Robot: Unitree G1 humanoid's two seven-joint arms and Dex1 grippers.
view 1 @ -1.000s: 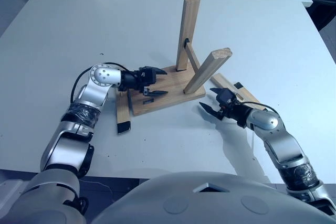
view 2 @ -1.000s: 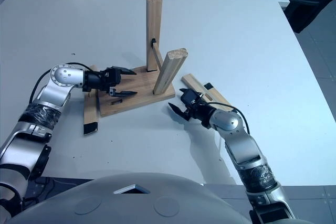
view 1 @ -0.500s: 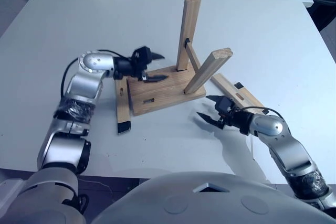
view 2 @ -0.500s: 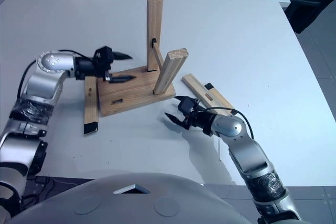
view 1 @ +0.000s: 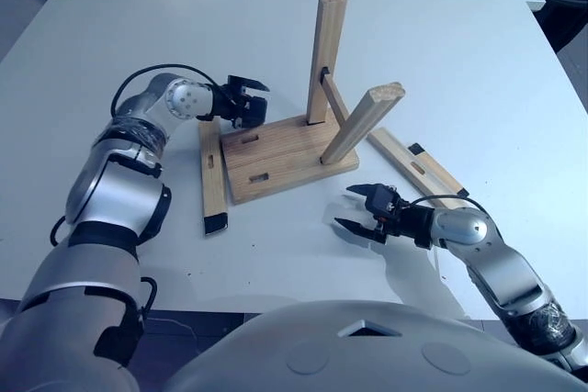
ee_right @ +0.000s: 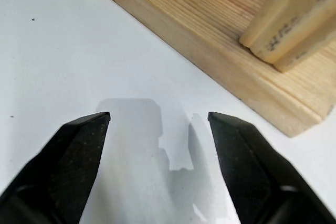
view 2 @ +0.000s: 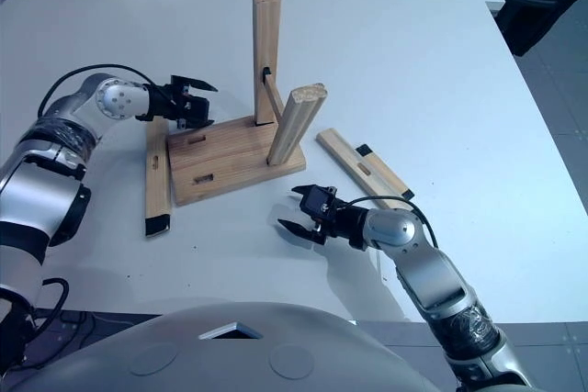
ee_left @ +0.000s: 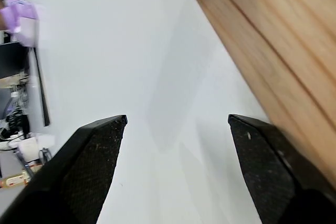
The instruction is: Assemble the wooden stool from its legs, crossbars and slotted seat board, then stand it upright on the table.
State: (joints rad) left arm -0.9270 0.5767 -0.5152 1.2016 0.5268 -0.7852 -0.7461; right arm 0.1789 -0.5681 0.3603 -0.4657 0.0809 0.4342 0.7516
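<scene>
The seat board (view 1: 285, 155) lies flat near the middle of the white desk (view 1: 478, 71), and two legs are set into its far side. The upright leg (view 1: 329, 52) stands straight at the far edge. The leaning leg (view 1: 364, 122) tilts toward the robot's right, and a thin crossbar (view 1: 334, 104) slants between the two. Two slots show in the board's left half.

A loose leg (view 1: 211, 172) lies flat on the desk just beside the board's left edge, its dark end toward the robot. A second loose piece (view 1: 415, 170), also slotted, lies at an angle to the right, beyond the leaning leg.

The left end effector (view 1: 252, 104) sits at the board's far left corner. It is released, its fingers (ee_left: 100, 150) spread with nothing between them and the board's edge just beside one of them. I cannot tell whether it touches the wood.

The right end effector (view 1: 360, 214) hangs low over the desk in front of the board's near right corner, apart from it. It too is released and grasps nothing, with its shadow on the desk below.
</scene>
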